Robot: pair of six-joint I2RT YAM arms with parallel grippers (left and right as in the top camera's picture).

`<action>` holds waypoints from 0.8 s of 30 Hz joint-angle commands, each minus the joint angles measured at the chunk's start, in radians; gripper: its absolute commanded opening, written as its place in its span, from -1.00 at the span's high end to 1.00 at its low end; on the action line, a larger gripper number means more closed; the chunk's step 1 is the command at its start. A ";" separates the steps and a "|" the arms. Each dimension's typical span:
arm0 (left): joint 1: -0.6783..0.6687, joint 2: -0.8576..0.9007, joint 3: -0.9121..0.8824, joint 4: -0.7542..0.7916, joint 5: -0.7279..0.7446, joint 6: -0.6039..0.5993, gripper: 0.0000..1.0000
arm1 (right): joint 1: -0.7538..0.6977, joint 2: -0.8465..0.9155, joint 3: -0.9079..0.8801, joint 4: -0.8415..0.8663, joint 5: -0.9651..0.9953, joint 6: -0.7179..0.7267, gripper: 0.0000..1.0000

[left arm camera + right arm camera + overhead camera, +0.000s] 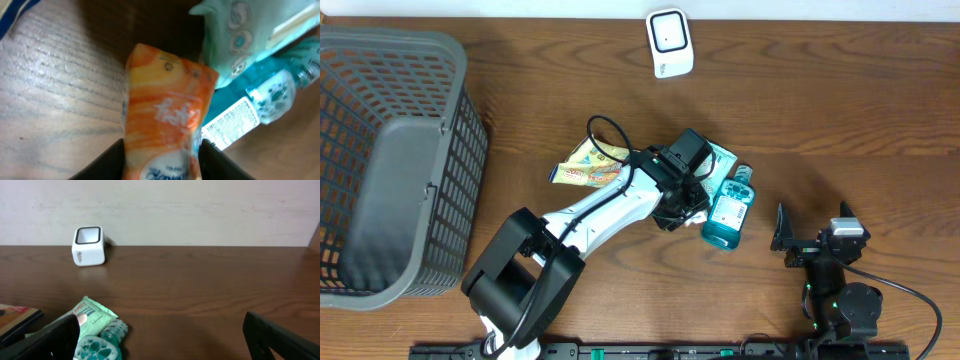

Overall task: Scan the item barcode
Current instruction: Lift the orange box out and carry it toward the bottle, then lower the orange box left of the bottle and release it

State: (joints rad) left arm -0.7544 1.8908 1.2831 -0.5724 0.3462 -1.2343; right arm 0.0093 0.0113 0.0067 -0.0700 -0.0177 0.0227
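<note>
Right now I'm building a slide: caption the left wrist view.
Orange pouch framed by the left pincer; teal bottle and green packet beyond.

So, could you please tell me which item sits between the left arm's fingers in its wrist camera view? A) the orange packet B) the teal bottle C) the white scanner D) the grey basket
A: the left wrist view shows the orange packet lying between the left fingers, with the teal bottle off to one side on the table.
</note>
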 commanded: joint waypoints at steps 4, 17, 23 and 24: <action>0.005 -0.010 0.006 -0.028 -0.010 0.150 -0.96 | -0.004 -0.005 -0.001 -0.004 0.005 0.014 -0.99; 0.005 -0.018 0.038 -0.023 -0.131 0.302 0.86 | -0.004 -0.005 -0.001 -0.004 0.005 0.014 -0.99; 0.005 -0.016 0.014 -0.003 -0.154 0.302 0.85 | -0.004 -0.005 -0.001 -0.004 0.005 0.014 -0.98; 0.005 -0.016 0.004 0.012 -0.155 0.302 0.85 | -0.004 -0.005 -0.001 -0.004 0.005 0.014 -0.98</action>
State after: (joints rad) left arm -0.7536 1.8908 1.2984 -0.5781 0.2264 -0.9482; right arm 0.0093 0.0113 0.0067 -0.0704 -0.0181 0.0227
